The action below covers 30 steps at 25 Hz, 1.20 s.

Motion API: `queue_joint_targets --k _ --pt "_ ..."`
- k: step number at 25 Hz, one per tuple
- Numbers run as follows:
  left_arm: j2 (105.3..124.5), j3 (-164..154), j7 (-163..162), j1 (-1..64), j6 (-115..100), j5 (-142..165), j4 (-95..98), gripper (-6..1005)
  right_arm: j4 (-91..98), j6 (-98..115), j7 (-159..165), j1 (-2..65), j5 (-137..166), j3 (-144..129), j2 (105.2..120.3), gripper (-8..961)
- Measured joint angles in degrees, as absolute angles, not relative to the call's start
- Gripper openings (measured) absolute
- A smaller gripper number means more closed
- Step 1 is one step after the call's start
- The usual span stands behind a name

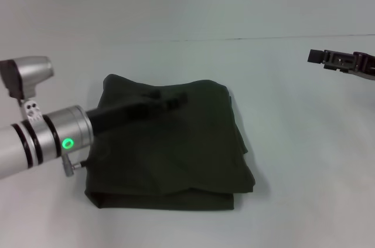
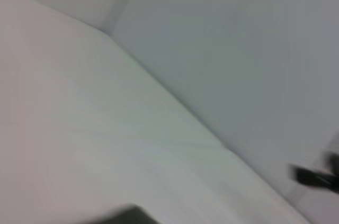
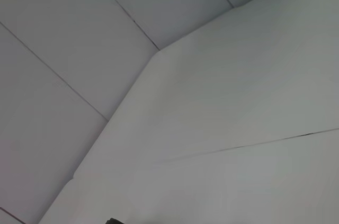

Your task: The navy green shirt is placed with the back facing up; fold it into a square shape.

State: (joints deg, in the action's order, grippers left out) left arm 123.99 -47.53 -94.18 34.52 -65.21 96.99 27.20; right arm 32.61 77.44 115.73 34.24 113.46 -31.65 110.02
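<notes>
— White tabletop [image 1: 304, 160] and a pale wall behind it are all we have around us. Where is the navy green shirt [image 1: 176, 154]?

— Near the middle of the table, folded into a rough square several layers thick, its plain side up.

— And our left gripper [image 1: 173, 102]?

— Our left arm reaches across the shirt's far part, the gripper low over the cloth. It is dark against dark, so we cannot tell whether it is spread or clenched.

— Our right gripper [image 1: 316, 56]?

— Raised at the right edge, well apart from the shirt. We cannot tell its state either.
</notes>
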Motion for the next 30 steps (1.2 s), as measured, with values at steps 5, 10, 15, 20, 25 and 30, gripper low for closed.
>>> queue_joint_targets --k 5,10,15,20,25,30 --pt "123.98 -43.54 -94.03 34.73 -60.52 95.78 27.71 924 32.53 77.22 116.25 34.40 113.64 -31.73 110.15 869" --pt "123.93 -42.72 -93.65 35.44 -51.38 94.66 27.73 923 32.29 77.03 116.51 34.45 113.68 -31.73 110.20 869" --pt "124.06 -44.31 -92.70 36.89 -43.98 94.98 26.43 923 32.26 76.78 116.54 34.60 113.72 -31.73 110.21 869" --pt "124.17 -46.00 -91.98 37.64 -41.31 95.08 25.24 922 32.27 76.55 116.54 34.74 113.74 -31.73 110.21 869" --pt "124.09 -46.52 -91.88 37.29 -40.72 95.10 25.07 922 32.14 76.40 116.54 34.89 113.81 -31.81 110.21 869" --pt "123.94 -46.53 -91.88 36.59 -40.61 95.10 25.28 921 32.16 76.80 116.54 34.89 113.82 -32.05 110.21 869"
